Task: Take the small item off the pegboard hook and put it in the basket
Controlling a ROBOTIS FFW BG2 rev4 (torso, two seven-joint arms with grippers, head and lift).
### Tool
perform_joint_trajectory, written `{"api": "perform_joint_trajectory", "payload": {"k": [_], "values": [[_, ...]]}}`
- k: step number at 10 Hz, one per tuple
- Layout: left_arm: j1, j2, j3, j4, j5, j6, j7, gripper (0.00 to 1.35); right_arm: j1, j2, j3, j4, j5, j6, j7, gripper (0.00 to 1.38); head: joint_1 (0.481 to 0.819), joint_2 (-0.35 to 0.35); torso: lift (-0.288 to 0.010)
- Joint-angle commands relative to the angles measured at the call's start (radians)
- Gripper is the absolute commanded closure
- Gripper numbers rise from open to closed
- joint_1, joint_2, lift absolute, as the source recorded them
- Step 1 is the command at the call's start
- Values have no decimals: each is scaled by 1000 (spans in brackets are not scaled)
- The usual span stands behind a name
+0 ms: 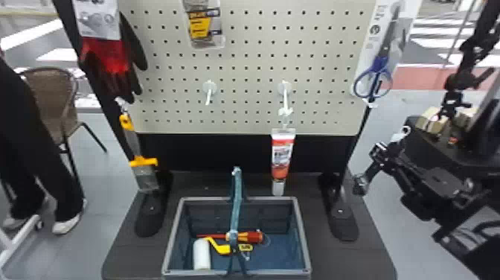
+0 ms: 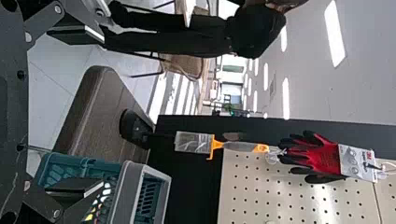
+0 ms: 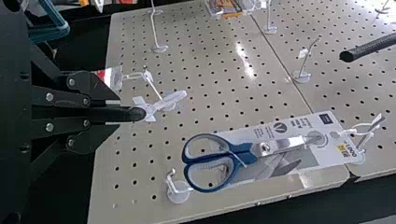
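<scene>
Right of the pegboard point(image 1: 243, 67), right claw point(image 1: 401, 137) pinching a small white item point(image 3: 176, 97), left claw point(image 2: 103, 112) spread wide

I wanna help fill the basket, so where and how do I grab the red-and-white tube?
Probably the middle of the tube, from the front, one finger each side: it hangs cap down, its sides look free, and the pegboard is behind its hook.

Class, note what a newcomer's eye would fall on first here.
Probably the red gloves hanging left of the pegboard, then the red-and-white tube dangling from a hook beyond the basket. The blue-handled scissors at the board's right edge likely come next.
</scene>
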Motion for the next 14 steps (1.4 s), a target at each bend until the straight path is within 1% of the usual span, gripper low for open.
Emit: {"api": "perform_joint_trajectory", "payload": {"k": [1,2,4,6,9,14], "values": [[-2,2,-3,-1,3,1,-1,216,32,46,2,-33,1,16,-2,1205,549,0,-100],[-4,2,-3,-1,3,2,-1,216,49,63,10,-38,-2,19,-4,1205,549,0,-100],[-4,2,-3,2,5,4,-1,216,66,65,65,-14,-39,19,-28,1205,549,0,-100],[-4,4,-8,2,9,7,-1,216,56,69,128,43,-73,2,-45,1205,549,0,-100],[-14,18,-23,2,21,13,-1,216,8,74,217,165,-119,-27,-56,1205,549,0,-100],[-17,18,-28,-1,23,16,-1,216,-95,68,304,340,-138,-63,-54,1205,549,0,-100]]}}
